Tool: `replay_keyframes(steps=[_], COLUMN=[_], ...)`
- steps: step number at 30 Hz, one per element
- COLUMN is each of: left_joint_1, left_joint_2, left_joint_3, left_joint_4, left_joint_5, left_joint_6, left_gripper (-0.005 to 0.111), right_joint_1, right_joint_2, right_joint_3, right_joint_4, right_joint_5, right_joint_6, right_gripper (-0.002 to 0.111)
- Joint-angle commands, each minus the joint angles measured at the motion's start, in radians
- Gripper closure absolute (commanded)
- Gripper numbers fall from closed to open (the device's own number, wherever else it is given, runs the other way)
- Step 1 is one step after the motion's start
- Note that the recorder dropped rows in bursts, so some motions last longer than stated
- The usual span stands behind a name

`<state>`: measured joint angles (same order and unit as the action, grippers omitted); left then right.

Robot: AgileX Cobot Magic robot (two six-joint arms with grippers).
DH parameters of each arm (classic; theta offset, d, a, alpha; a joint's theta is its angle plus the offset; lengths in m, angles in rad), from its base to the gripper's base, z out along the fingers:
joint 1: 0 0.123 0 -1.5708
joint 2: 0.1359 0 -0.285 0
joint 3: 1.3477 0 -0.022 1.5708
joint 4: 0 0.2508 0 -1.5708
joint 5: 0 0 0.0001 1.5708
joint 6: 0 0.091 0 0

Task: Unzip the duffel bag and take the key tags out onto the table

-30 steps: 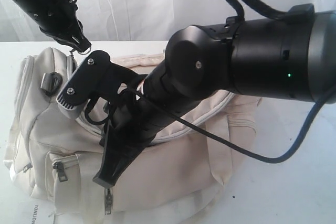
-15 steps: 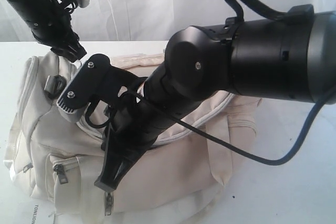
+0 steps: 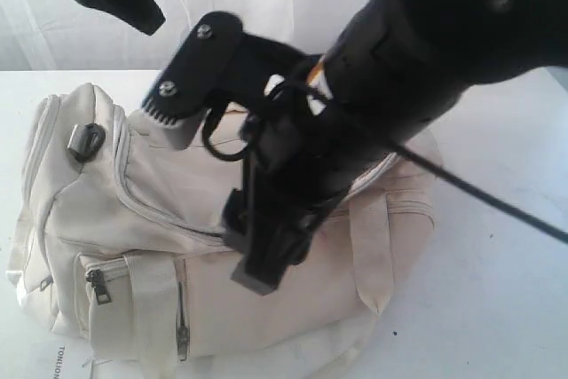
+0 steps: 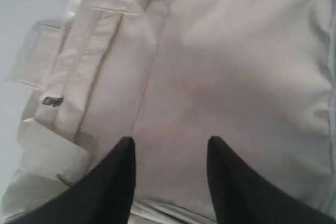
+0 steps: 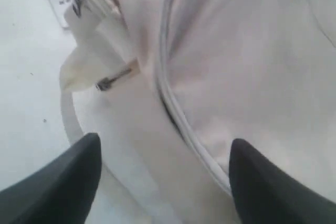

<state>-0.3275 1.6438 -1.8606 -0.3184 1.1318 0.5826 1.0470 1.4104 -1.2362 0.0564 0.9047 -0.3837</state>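
Bag: big cream-white fabric duffel bag [image 3: 80,219] lies on the broad plain white table [image 3: 497,308], left-centre in the ext. view.
Main zip: long curved zip [image 3: 177,224] crosses the top panel. It looks open where you can see it; the rest is hidden behind the black right arm [image 3: 399,68].
Pockets: dark metal zip pull [image 3: 99,286] on the front side pocket, second pull [image 3: 182,336] low on the front nearby. Black strap clip [image 3: 86,141] sits near the bag's left end.
Handle: cream webbing handle [image 3: 373,237] runs down the bag's front, right side.
L pincer: your left gripper [image 4: 169,145] is released, black fingers [image 4: 118,182] apart, nothing betw. them. It's raised above the bag's left end, clear of the fabric.
R pincer: your right gripper [image 5: 165,142] is released, spread wide, empty. It hangs over the bag's middle, above the piped seam [image 5: 173,108]. Touching fabric or not: can't tell.
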Motion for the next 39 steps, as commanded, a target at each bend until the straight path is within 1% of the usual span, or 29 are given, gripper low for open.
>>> replay_keyframes(steps=[1,2,3,4,5,8,11,15,18,20,29,39], left_joint_1=[-0.078,-0.111,-0.162,-0.190,-0.233,-0.312,-0.348,-0.352,-0.352,-0.352,-0.352,-0.352], left_joint_2=[-0.062,-0.082,-0.115,-0.133,-0.159,-0.212,-0.241,-0.250,-0.250,-0.250,-0.260,-0.258], left_joint_3=[0.158,0.208,0.260,0.284,0.318,0.393,0.459,0.536,0.594,0.626,0.640,0.640], left_joint_4=[0.014,-0.004,-0.014,-0.010,-0.001,0.061,0.159,0.238,0.240,0.242,0.258,0.267], left_joint_5=[0.089,0.089,0.089,0.089,0.089,0.089,0.089,0.075,-0.027,-0.105,-0.228,-0.299], left_joint_6=[0.087,0.089,0.136,0.172,0.215,0.385,0.417,0.417,0.417,0.417,0.417,0.417], left_gripper=[0.058,0.058,0.058,0.058,0.058,0.058,0.058,0.057,0.052,0.051,0.051,0.051], right_joint_1=[-0.001,-0.001,-0.001,-0.001,-0.001,-0.001,-0.001,-0.001,-0.001,-0.001,-0.001,-0.001], right_joint_2=[-0.139,-0.168,-0.194,-0.205,-0.216,-0.227,-0.224,-0.211,-0.202,-0.196,-0.196,-0.196], right_joint_3=[-0.007,-0.007,-0.007,-0.007,-0.007,-0.007,-0.007,-0.007,-0.007,-0.007,-0.007,-0.007], right_joint_4=[-0.216,-0.237,-0.248,-0.248,-0.248,-0.248,-0.248,-0.248,-0.248,-0.248,-0.248,-0.248], right_joint_5=[0.138,0.147,0.149,0.149,0.145,0.139,0.133,0.130,0.119,0.119,0.087,0.081], right_joint_6=[0.188,0.212,0.227,0.229,0.229,0.231,0.231,0.231,0.231,0.231,0.231,0.231], right_gripper=[0.043,0.043,0.043,0.043,0.043,0.043,0.043,0.043,0.043,0.043,0.043,0.043])
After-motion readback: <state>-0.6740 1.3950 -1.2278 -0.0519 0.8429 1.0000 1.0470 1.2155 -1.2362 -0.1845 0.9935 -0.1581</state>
